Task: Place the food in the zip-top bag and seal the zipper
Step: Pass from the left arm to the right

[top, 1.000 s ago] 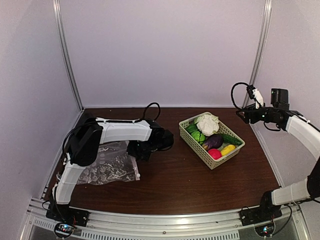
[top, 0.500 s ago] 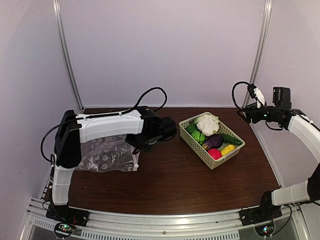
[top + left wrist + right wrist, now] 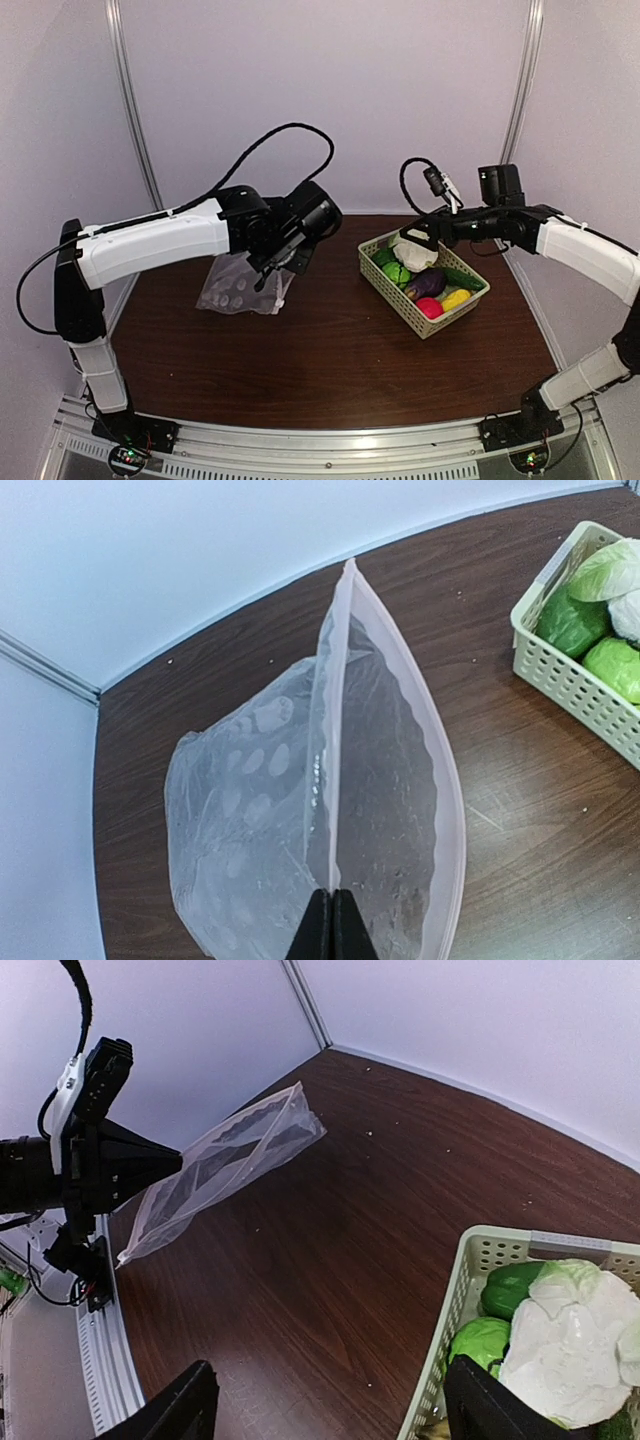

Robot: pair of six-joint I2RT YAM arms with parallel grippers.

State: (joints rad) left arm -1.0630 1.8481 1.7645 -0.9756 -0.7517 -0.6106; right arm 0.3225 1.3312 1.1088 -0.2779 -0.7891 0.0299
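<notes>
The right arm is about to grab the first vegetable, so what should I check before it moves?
1. Left tool shut on the bag rim: ok.
2. Bag mouth parted: ok, the free side bows away.
3. Right tool open and empty: ok.
4. Right tool at the basket rim: not yet, still well above it.
5. Cauliflower on top, uncovered: ok.
6. Mouth wide enough for the cauliflower: cannot tell.

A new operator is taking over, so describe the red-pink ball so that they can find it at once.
On the brown table, look right of centre for the pale green lattice basket. The red-pink ball lies in its corner nearest the table's front edge, beside the purple eggplant and the yellow piece; it is the only red-pink thing there.
</notes>
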